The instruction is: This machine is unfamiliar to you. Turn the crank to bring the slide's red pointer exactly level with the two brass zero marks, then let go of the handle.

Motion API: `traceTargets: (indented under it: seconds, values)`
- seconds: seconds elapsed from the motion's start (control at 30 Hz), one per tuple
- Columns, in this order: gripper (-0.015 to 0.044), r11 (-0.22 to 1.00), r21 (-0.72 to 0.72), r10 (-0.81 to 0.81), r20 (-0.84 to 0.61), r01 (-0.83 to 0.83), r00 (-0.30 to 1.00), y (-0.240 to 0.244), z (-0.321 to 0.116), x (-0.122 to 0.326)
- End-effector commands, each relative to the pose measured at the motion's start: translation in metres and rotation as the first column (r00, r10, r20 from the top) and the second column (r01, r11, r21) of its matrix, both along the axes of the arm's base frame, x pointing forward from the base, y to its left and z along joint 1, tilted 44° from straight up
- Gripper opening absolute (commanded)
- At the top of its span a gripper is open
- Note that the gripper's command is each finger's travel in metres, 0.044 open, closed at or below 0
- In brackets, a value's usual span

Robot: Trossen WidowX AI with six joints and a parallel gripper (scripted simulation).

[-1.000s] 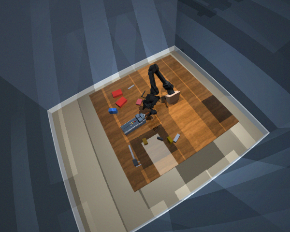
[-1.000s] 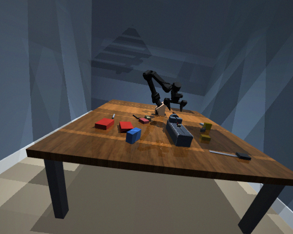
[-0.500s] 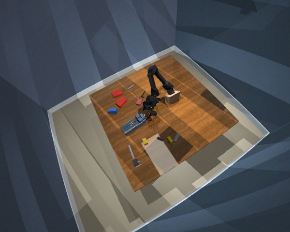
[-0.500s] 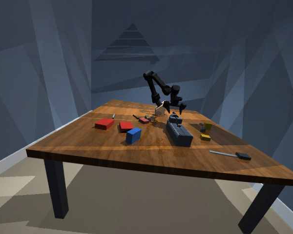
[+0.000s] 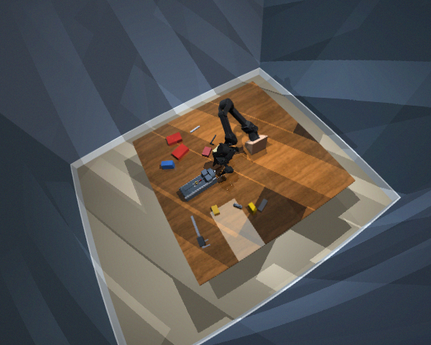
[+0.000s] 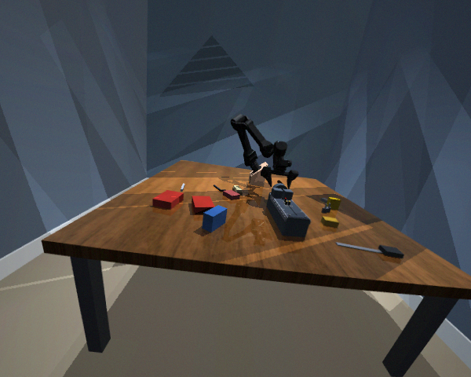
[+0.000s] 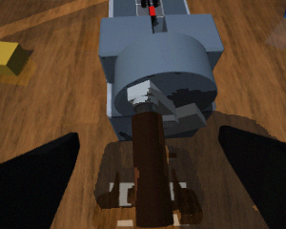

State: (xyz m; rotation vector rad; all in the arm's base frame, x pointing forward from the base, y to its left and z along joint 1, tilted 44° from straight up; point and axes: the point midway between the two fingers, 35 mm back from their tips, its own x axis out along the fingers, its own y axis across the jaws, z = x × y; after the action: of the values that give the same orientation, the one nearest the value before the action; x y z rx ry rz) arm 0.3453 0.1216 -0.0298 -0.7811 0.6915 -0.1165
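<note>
The grey machine (image 5: 189,191) (image 6: 296,225) (image 7: 157,52) lies on the table with its round crank hub (image 7: 164,57) towards the arm. A brown crank handle (image 7: 153,176) sticks out from the hub on a pale crank arm (image 7: 142,91). The red pointer (image 7: 152,10) is in the slot on the hub's side of the zero marks, which look yellow in the top view (image 5: 196,182); the wrist view cuts them off. My gripper (image 6: 279,186) (image 7: 150,135) is open. Its fingers stand wide on both sides of the handle, with gaps, in the wrist view.
A yellow block (image 5: 215,210) (image 6: 329,221) (image 7: 5,57) lies on one side of the machine, a blue block (image 5: 167,164) (image 6: 214,219) on the other. Beyond the blue block are two red blocks (image 5: 174,139) (image 5: 179,152). A caliper-like tool (image 5: 200,241) (image 6: 389,250) lies near the table edge.
</note>
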Motion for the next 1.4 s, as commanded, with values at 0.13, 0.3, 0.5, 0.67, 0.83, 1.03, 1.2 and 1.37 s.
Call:
traceTargets:
  seconds: [0.13, 0.3, 0.5, 0.67, 0.83, 1.03, 1.2, 1.37]
  values:
    - [0.0282, 1.000, -0.009, 0.006, -0.014, -0.006, 1.000, -0.003, -0.005, -0.003]
    - [0.0151, 1.000, -0.009, 0.006, -0.014, -0.006, 1.000, -0.003, -0.005, -0.003]
    - [0.0000, 1.000, -0.009, 0.006, -0.014, -0.006, 1.000, -0.003, -0.005, -0.003]
    - [0.0000, 1.000, -0.009, 0.006, -0.014, -0.006, 1.000, -0.003, -0.005, -0.003]
    - [0.0000, 1.000, -0.009, 0.006, -0.014, -0.006, 1.000, -0.002, -0.003, -0.002]
    - [0.0000, 1.000, -0.009, 0.006, -0.014, -0.006, 1.000, -0.003, 0.001, -0.002]
    - [0.0000, 1.000, -0.010, 0.006, -0.014, -0.006, 1.000, -0.005, 0.007, -0.001]
    - [0.0000, 1.000, -0.010, 0.006, -0.014, -0.006, 1.000, -0.008, 0.011, 0.000]
